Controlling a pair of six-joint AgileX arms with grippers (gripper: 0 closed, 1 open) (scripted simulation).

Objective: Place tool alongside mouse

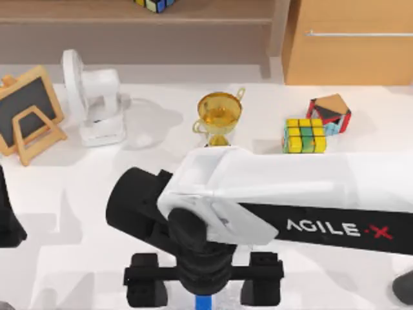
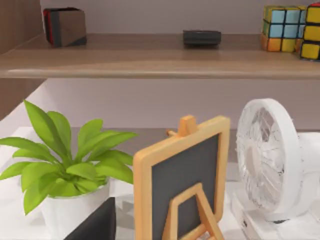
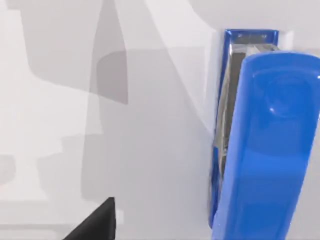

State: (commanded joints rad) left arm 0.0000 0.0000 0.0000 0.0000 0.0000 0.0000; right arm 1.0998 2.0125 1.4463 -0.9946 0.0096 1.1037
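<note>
The right arm (image 1: 303, 206), lettered "AGILE·X", reaches across the table (image 1: 77, 213). Its right gripper (image 1: 204, 294) hangs over the blue tool (image 3: 260, 145); whether its jaws are apart, I cannot tell.

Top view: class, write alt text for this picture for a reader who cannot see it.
The right arm reaches across the white table, its gripper above the blue tool at the near edge. Behind stand a gold trophy, two puzzle cubes, a white fan and a small chalkboard.

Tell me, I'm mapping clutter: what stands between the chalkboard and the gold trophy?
A white desk fan, in the top view, between chalkboard and trophy.
</note>
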